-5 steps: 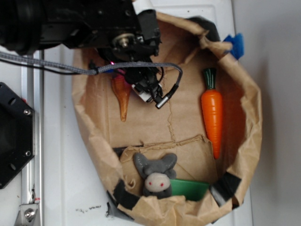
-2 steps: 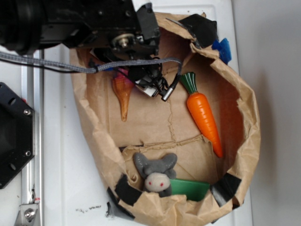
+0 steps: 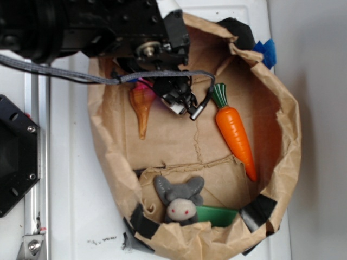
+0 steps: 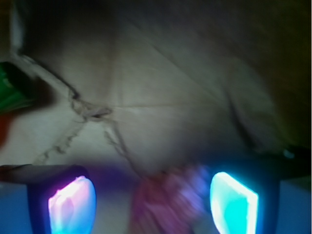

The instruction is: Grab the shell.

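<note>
The shell (image 3: 142,112) is tan-orange and glossy, lying on the floor of the brown paper bag (image 3: 288,135) at its upper left, thin point toward the near side. My gripper (image 3: 145,86) hangs over its ridged wide end, mostly hidden by the black arm. In the wrist view the gripper (image 4: 152,204) is open. A blurred reddish shell (image 4: 168,202) lies between the two glowing fingers, nearer the cyan one (image 4: 233,204), and no contact shows.
A bright orange carrot (image 3: 234,132) with a green top lies tilted at the bag's right. A grey plush toy (image 3: 179,200) and a green flat piece (image 3: 217,215) sit at the near end. The crumpled bag walls stand all around. A black cable (image 3: 198,105) dangles from the arm.
The bag's rim has changed shape. The carrot slid left and tilted toward the middle. The arm edged slightly right, staying over the shell's wide end.
</note>
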Controlling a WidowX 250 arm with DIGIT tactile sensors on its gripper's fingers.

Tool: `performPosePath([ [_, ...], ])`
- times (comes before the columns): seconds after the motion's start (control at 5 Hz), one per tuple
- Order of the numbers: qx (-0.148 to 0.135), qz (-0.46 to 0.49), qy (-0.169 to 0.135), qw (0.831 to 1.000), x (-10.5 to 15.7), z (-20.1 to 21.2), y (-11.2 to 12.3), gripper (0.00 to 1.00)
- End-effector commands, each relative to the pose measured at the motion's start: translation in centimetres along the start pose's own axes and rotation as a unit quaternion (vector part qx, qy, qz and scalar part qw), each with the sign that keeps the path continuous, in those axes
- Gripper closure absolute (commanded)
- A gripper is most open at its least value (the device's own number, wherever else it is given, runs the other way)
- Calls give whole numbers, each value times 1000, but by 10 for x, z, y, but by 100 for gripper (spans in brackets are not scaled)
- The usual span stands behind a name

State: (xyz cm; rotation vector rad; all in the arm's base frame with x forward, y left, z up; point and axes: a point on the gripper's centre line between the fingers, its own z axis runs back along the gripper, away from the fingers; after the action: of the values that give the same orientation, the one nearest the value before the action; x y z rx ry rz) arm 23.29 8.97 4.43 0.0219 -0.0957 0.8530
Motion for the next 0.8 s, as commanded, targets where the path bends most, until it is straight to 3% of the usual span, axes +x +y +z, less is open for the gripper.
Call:
performPosePath([
  [0.0, -23, -37, -8, 999, 2, -16, -7, 0],
  [0.2, -29, -48, -4, 998, 5, -13, -8, 4],
  [0.4, -28, -46, -4, 999, 2, -12, -6, 100],
  [0.6, -31, -47, -4, 998, 4, -11, -6, 100],
])
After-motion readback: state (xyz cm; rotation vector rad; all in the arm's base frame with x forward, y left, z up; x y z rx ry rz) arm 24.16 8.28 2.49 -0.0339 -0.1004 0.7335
